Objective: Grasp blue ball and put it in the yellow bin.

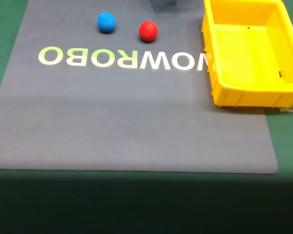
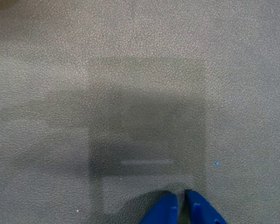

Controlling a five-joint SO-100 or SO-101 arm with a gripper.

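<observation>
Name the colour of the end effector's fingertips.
Blue, clearest in the wrist view: end effector over the grey mat.

Soft even light; blocky shadow on mat (image 2: 144, 116); slight blur.

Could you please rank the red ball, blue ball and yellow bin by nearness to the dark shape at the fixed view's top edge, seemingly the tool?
1. Red ball, just below-left of the dark shape.
2. Yellow bin, at right.
3. Blue ball, farther left.
</observation>
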